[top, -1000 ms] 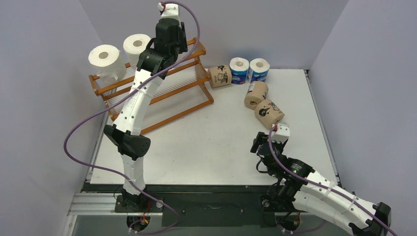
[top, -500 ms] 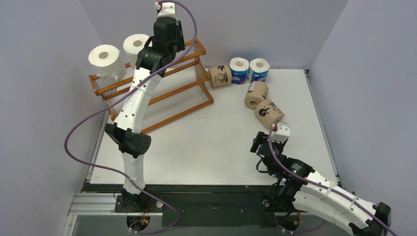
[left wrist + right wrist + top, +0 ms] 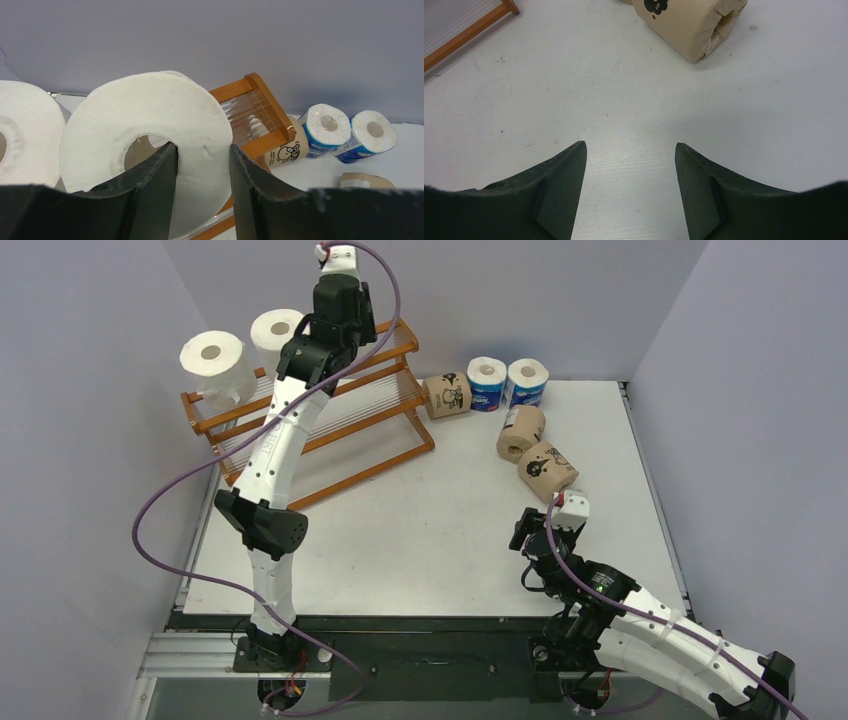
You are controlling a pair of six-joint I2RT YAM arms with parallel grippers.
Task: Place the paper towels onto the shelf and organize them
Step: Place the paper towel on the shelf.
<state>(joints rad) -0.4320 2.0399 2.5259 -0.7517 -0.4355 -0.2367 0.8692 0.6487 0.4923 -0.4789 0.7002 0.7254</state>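
The left arm reaches high over the shelf (image 3: 370,472), and from above its wrist blocks part of the left gripper (image 3: 202,147). The wrist view fills that gap. Its fingers (image 3: 150,192) are clamped on the wall of the held white roll (image 3: 115,125), one in the hollow core and the other against the outer side. The roll seems to sit at the top tier's right end, but the fingers hide whether it rests on the slats.

On the same tier stand the end white roll (image 3: 212,358) and the middle white roll (image 3: 275,330), the latter partly behind the arm.

The right gripper (image 3: 630,145) hangs low over the table (image 3: 634,90), jaws spread with nothing between them. Ahead of it, the nearest brown roll (image 3: 689,25) is cut off by the frame edge. Beyond lie another brown roll (image 3: 521,432), a third brown roll (image 3: 447,395) beside the shelf, and the blue-wrapped pair (image 3: 487,383).
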